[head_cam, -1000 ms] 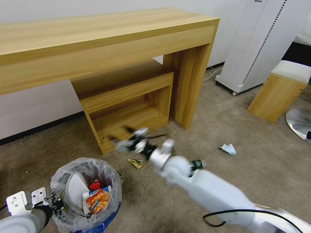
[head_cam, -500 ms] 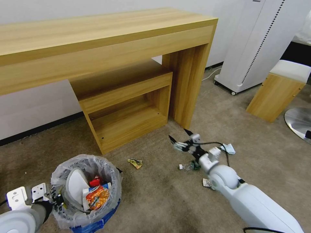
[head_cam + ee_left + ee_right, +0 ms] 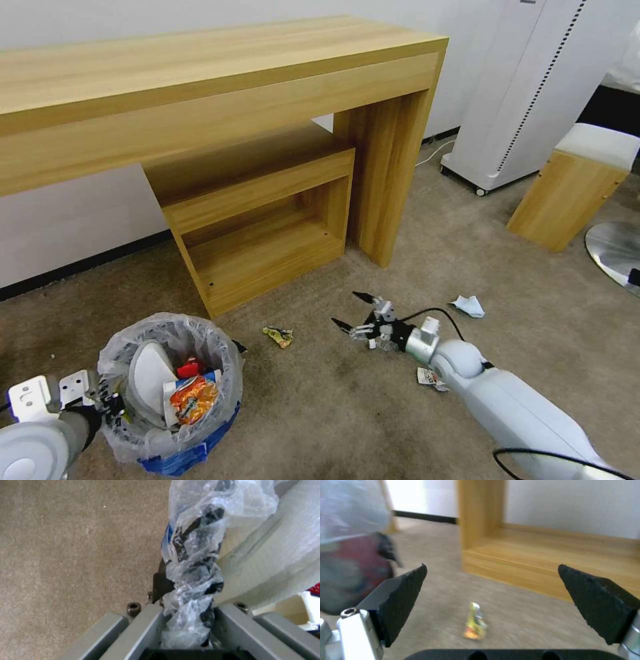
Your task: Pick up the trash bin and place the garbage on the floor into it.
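Observation:
The blue trash bin [image 3: 190, 455], lined with a clear bag, stands on the beige floor [image 3: 313, 420] at the lower left. It holds a white slipper [image 3: 148, 381] and an orange wrapper [image 3: 192, 402]. My left gripper [image 3: 107, 405] is shut on its bagged rim [image 3: 191, 580], which sits between the grey fingers [image 3: 233, 625]. My right gripper [image 3: 352, 309] hangs open and low over the carpet, right of a small yellow-green wrapper [image 3: 279, 335]. That wrapper [image 3: 474, 624] lies ahead between the open black pads [image 3: 403, 597]. A white tissue [image 3: 469, 306] and a small wrapper [image 3: 430, 378] lie by the right arm.
A wooden desk [image 3: 220, 80] with a low open shelf unit [image 3: 267, 247] stands behind the litter. A white appliance on wheels [image 3: 527, 93], a wooden stool [image 3: 573, 193] and a metal chair base [image 3: 617, 250] are at the right. Open carpet lies in front.
My right arm swung from in front of the shelf unit to the right, then dropped low over the carpet, gripper open. The bin and left gripper shifted slightly left.

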Motion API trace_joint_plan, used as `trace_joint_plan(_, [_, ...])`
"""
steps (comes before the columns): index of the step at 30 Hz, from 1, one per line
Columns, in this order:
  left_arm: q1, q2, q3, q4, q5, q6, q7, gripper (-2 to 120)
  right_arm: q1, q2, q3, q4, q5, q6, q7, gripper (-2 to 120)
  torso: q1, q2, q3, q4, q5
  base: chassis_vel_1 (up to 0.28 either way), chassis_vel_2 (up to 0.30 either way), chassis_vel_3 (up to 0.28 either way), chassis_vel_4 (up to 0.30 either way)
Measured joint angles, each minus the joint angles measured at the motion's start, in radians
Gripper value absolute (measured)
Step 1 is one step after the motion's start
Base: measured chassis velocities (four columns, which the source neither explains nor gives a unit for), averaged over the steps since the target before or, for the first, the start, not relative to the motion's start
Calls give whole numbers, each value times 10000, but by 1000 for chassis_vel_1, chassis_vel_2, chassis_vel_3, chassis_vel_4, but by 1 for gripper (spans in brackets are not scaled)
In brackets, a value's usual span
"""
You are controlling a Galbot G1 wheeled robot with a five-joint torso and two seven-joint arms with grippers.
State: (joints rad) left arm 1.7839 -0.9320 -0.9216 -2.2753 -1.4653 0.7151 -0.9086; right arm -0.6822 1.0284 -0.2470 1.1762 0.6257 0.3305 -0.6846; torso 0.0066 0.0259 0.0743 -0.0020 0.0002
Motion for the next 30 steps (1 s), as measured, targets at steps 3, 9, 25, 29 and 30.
trace_joint_plan(3, [-27, -67, -1, 87, 11, -22, -36, 0, 579, 544, -617, -731, -159, 104, -334, 100, 0, 0, 1, -2, -3, 0, 0, 0, 0])
trace_joint_plan(9, [-86, -244, 92, 110, 89, -24, -38, 0, 1144, 1580, -1340, -1625, -992, -363, 1192, 100, 0, 0, 0, 0, -1, 0, 0, 0, 0])
trace_joint_plan(25, [-149, -572, 331, 326, 610, -11, 161, 0, 1984, 2898, -2744, -2480, -444, -2889, 4618, 100, 0, 0, 0, -2, -3, 0, 0, 0, 0])
trace_joint_plan(29, [-155, -606, 361, 383, 710, -10, 215, 0, 2048, 3087, -2927, -2774, -360, -3094, 4842, 100, 0, 0, 0, -3, -3, 0, 0, 0, 0])
trace_joint_plan(30, [-166, -615, 374, 386, 735, -10, 236, 0, 2075, 3183, -2989, -2898, -365, -3166, 4924, 100, 0, 0, -1, -3, -2, 0, 0, 0, 0])
